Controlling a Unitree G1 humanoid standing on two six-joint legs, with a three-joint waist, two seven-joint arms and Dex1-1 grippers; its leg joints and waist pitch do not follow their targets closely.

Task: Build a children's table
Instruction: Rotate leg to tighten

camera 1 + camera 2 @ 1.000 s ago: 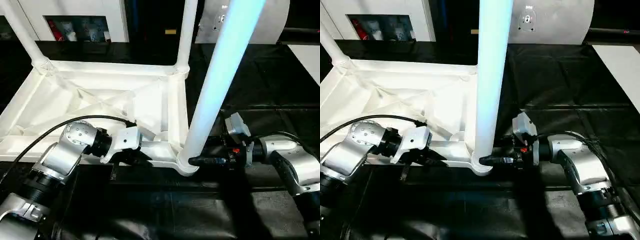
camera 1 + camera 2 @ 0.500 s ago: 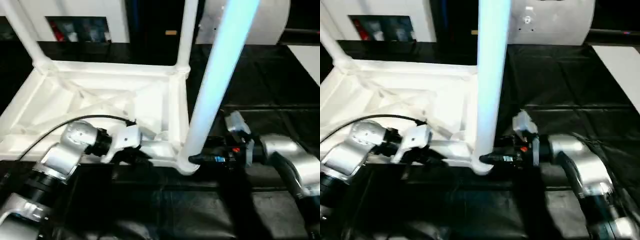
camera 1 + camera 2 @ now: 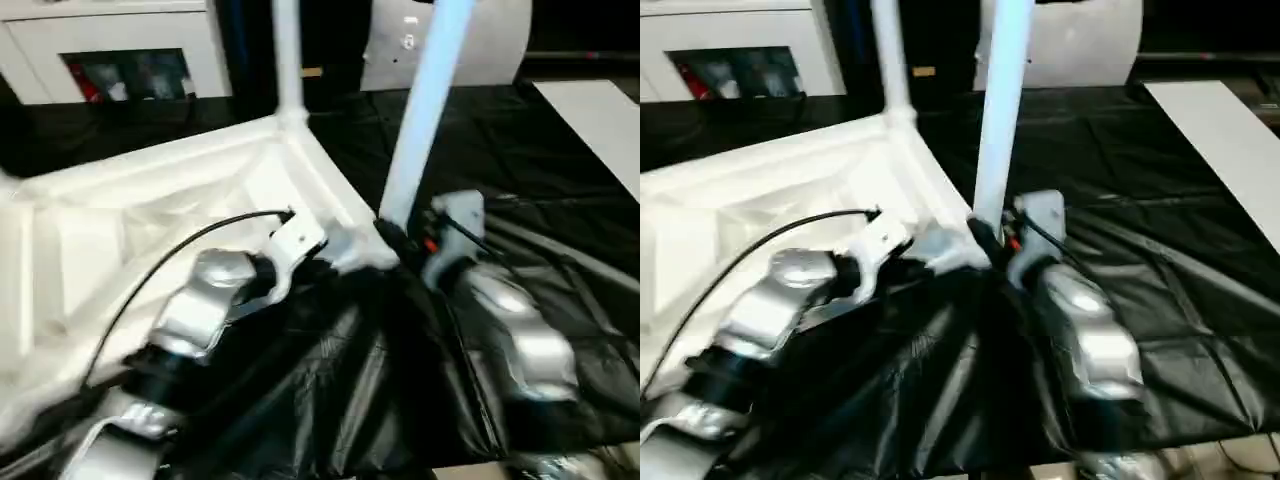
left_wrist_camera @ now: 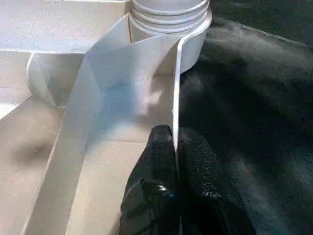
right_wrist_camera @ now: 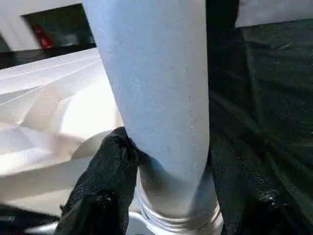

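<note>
Table [image 3: 150, 200] had swung counterclockwise; three legs seated. Right gripper [image 5: 161, 161] clamped the near right leg [image 3: 420, 110], left gripper [image 4: 177, 161] pinched the rim [image 4: 175, 88].

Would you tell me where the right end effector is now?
The right end effector grips the leg just above its corner socket, at the tabletop's near right corner.
</note>
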